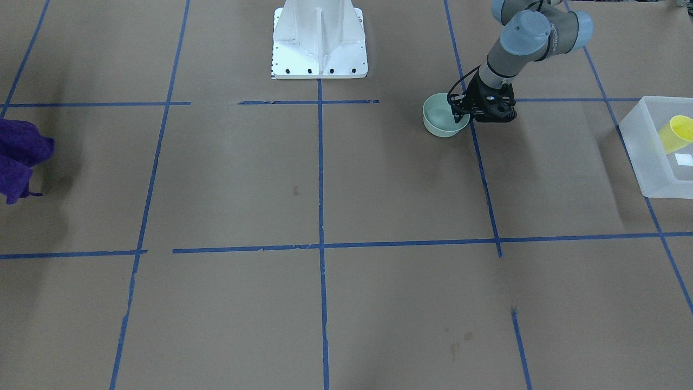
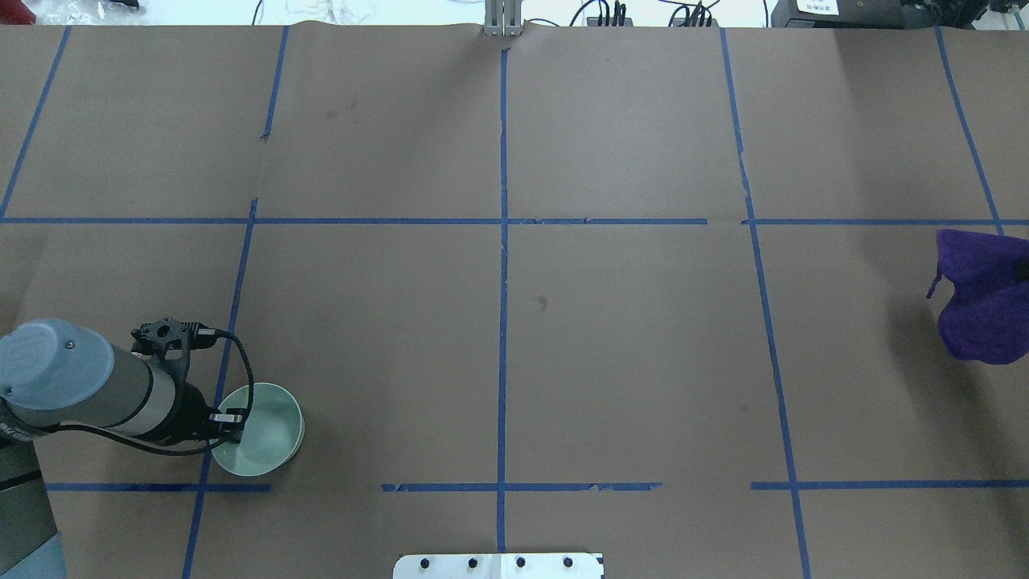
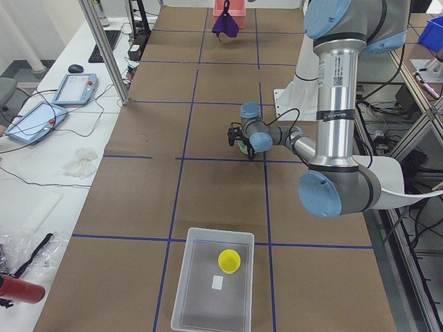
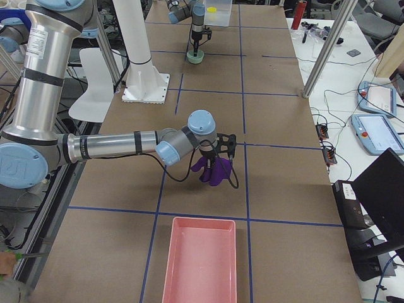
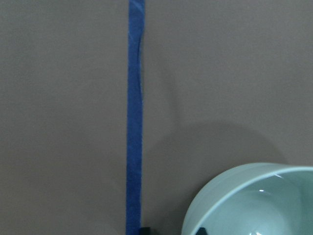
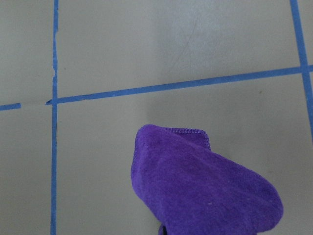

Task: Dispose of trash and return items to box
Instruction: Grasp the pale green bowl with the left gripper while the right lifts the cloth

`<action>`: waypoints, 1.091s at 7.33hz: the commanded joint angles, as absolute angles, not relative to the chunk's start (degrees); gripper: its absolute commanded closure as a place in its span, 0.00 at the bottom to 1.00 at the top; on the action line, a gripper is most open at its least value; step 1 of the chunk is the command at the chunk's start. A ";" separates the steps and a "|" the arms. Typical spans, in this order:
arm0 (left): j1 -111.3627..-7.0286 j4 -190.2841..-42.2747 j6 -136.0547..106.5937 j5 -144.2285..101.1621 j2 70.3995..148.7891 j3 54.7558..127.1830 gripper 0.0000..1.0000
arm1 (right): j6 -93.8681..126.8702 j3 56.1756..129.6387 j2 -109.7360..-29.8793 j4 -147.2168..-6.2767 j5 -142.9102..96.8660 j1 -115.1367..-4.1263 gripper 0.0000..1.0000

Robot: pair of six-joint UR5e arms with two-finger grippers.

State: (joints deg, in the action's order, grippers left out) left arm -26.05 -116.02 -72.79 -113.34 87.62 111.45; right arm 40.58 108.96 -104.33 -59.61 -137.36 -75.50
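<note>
Looking along the table (image 2: 627, 346) from the end on the robot's left, we meet the tub (image 1: 632, 145) first. It sits on the brown paper close to that end. The cup (image 3: 229, 261) is inside it, in the half toward the robot, with its open mouth showing from above. A white label (image 3: 217, 281) shows just beside the cup.

Farther on, the left gripper (image 2: 233, 420) hangs low over the edge of the bowl (image 2: 269, 438). The bowl is pale green and rests on the paper, well apart from the tub. The gripper's fingers stand a little apart, one tip outside the rim and one inside. In the wrist view we see a strip of paper between the outer tip and the bowl's wall. We cannot tell whether the inner tip touches the bowl. A blue tape line (image 5: 134, 122) runs near the bowl on that outer side.

Past the bowl, the white base (image 1: 319, 43) stands at the robot's edge of the table, about midway along it.

Farther still, the right gripper (image 4: 211, 159) is pinched tight on the top of the cloth (image 4: 214, 173). The cloth is purple and hangs down in folds that hide the fingertips. Its lowest fold does not touch the paper.

Last comes the tray (image 4: 201, 259), pink, at the table's end on the robot's right. It lies near the cloth but not under it.
</note>
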 commanded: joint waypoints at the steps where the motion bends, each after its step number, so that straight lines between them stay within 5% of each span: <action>1: -26.45 -115.84 -72.77 -113.20 87.37 113.54 1.00 | 37.62 108.98 -104.50 -59.68 -138.43 -81.10 1.00; 4: -33.45 -112.16 -70.24 -113.73 87.36 120.65 1.00 | 24.50 105.48 -105.29 -61.07 -138.43 -89.87 1.00; 8: -62.60 -103.11 -29.72 -116.53 87.02 119.89 1.00 | -19.92 97.35 -103.62 -83.59 -130.00 -108.44 1.00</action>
